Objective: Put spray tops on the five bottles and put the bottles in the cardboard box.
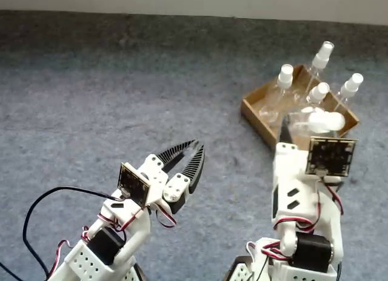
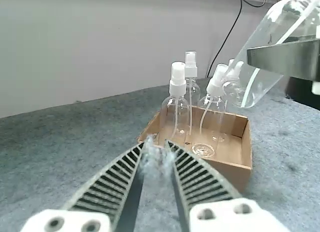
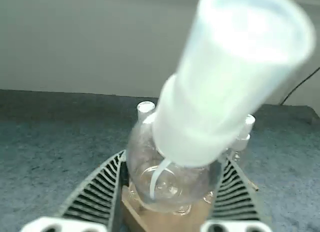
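Spray top: in the right wrist view this sits closest to you, big and leaning, on the held bottle.
Right end effector: clenched on that bottle's round body, one finger on each side.
Cardboard box: a bit of it peeks out just under the bottle.
Slip risk: the bottle looks smooth and round, so a shaky move of yours could make it turn or slide in the grip.
Left end effector: in the left wrist view its fingers are a little apart and hold nothing. It points at the box from well back.
Four bottles: they stand upright in the box, tops on, close together.
Held bottle: it hangs tilted above the side of the box next to the right arm, near the tops of the others.
Bump risk: if you bring it down tilted like that, it could knock a standing bottle over or catch on a top.
Worktop: in the high view it is soft and grey, and the box sits on it in front of the right arm.
Room in the box: the held bottle covers one corner, so you cannot tell how much floor is free under it.
Drop risk: if you let go too high, the bottle could tip over the low wall and roll away. If you push the wall, the box could slide.
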### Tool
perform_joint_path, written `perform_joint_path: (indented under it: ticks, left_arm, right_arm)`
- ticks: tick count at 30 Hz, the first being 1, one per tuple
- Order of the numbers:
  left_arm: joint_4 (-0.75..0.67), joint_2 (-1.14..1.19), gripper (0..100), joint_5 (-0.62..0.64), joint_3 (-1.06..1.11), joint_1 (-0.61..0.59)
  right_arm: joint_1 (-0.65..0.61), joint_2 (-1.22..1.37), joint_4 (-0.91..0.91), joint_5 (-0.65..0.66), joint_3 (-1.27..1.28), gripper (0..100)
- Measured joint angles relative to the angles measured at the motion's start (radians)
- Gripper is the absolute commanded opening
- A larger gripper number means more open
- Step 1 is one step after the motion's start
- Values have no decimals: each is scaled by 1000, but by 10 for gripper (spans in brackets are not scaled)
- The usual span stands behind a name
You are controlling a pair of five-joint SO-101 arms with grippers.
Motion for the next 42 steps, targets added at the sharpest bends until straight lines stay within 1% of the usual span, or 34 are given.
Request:
perform_joint_path:
  ticks: [4,10,14,19,24,31,36,42]
  left_arm:
    - [-6,0,6,0,0,0]
    - [-9,0,6,0,0,0]
    - [-9,0,6,0,0,0]
    - [-9,0,6,0,0,0]
    - [-9,0,6,0,0,0]
    - [-9,0,6,0,0,0]
    - [-9,0,6,0,0,0]
    - [-9,0,6,0,0,0]
  right_arm:
    - [55,54,-41,0,0,98]
    - [126,299,-157,0,8,98]
    - [155,431,-259,0,78,98]
    - [166,451,-434,0,216,98]
    - [166,453,-542,0,308,98]
    - [163,457,-566,0,328,98]
    - [127,457,-566,0,328,98]
    - [120,457,-566,0,328,98]
